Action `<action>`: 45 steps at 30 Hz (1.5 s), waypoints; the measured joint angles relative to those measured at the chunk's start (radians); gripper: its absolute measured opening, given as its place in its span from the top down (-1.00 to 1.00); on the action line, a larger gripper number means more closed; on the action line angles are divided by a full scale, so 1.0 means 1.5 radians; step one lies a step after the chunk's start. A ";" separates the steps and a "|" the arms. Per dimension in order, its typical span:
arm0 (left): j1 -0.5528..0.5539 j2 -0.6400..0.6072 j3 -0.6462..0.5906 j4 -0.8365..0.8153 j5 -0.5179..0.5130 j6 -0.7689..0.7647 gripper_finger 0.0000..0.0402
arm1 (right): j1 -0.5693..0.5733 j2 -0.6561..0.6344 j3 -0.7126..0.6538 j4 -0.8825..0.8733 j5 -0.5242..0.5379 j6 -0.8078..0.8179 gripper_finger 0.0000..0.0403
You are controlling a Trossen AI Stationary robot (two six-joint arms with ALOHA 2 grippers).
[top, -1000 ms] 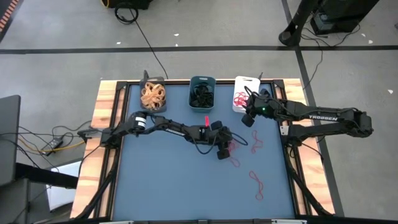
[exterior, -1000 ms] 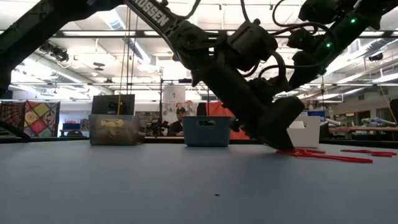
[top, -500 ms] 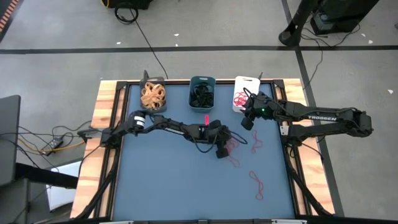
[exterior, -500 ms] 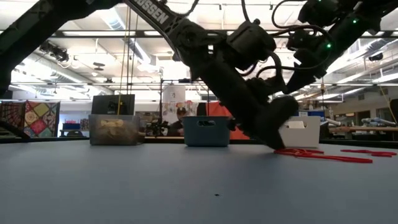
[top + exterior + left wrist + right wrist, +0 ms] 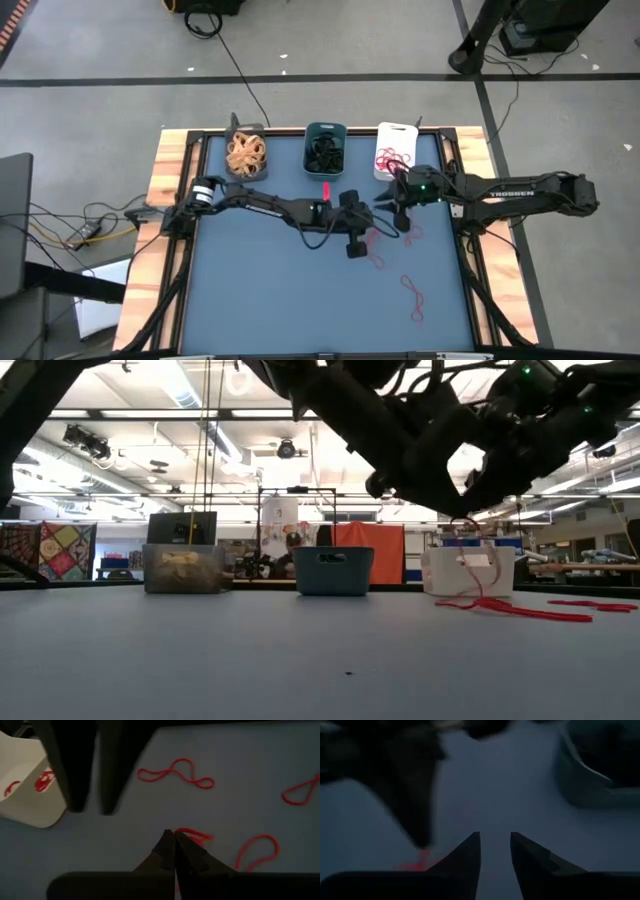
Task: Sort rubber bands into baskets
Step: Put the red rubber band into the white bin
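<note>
My left gripper [image 5: 370, 237] hangs shut above the table's middle with a red rubber band [image 5: 196, 836] at its fingertips [image 5: 172, 842]. My right gripper [image 5: 390, 206] stands open just beyond it, near the white basket [image 5: 396, 133], and holds nothing; its two dark fingers [image 5: 75, 765] show in the left wrist view. More red rubber bands [image 5: 175, 772] lie flat on the blue mat. At the far edge stand three baskets: a dark grey one [image 5: 245, 132] with tan bands, a teal one [image 5: 325, 128] with black bands, and the white one with red bands. My left gripper pinches a red rubber band [image 5: 190, 835] at the very tips of its two fingers, which slant down from the table's left. The band hangs below the fingers as a thin strand [image 5: 478, 575], and its lower end rests on the mat [image 5: 505, 606].
Loose red bands lie right of centre [image 5: 411, 231] and toward the near right [image 5: 412, 292]. Wooden rails [image 5: 165, 175] border the mat on the left and right. The mat's left half holds nothing.
My left gripper has risen off the mat with one red band at its tips; the band's upper part has come up while its lower end stays on the mat. My right gripper has sunk a little from beside the white basket toward the left gripper and has turned.
</note>
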 joint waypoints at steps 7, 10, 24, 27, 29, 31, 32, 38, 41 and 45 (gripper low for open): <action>0.000 -0.004 0.000 -0.035 -0.034 -0.001 1.00 | 0.028 0.006 -0.002 -0.016 -0.119 0.001 0.20; 0.000 -0.009 0.001 -0.032 -0.050 -0.001 1.00 | 0.046 0.022 -0.002 -0.028 -0.080 0.006 0.10; 0.000 -0.015 0.001 -0.029 -0.056 0.000 1.00 | 0.074 0.156 -0.002 0.068 -0.074 0.001 0.16; 0.001 -0.015 0.001 -0.037 -0.056 0.000 1.00 | 0.073 0.161 -0.002 0.065 -0.072 0.004 0.40; 0.001 -0.015 0.001 -0.037 -0.056 0.000 1.00 | 0.073 0.160 -0.002 0.064 -0.069 0.003 0.62; 0.001 -0.015 0.001 -0.036 -0.056 0.000 1.00 | 0.073 0.155 -0.002 0.060 -0.069 -0.002 0.87; 0.001 -0.015 0.001 -0.036 -0.056 0.000 0.99 | 0.073 0.152 -0.002 0.059 -0.069 -0.007 0.92; 0.001 -0.015 0.001 -0.039 -0.044 -0.016 0.86 | 0.073 0.113 -0.001 0.048 -0.008 0.001 0.96; 0.001 -0.015 0.001 -0.039 -0.044 -0.017 0.77 | 0.071 0.079 -0.001 0.047 0.048 0.005 0.97; 0.001 -0.015 0.001 -0.039 -0.044 -0.018 0.65 | 0.064 0.026 0.013 0.057 0.180 0.034 0.97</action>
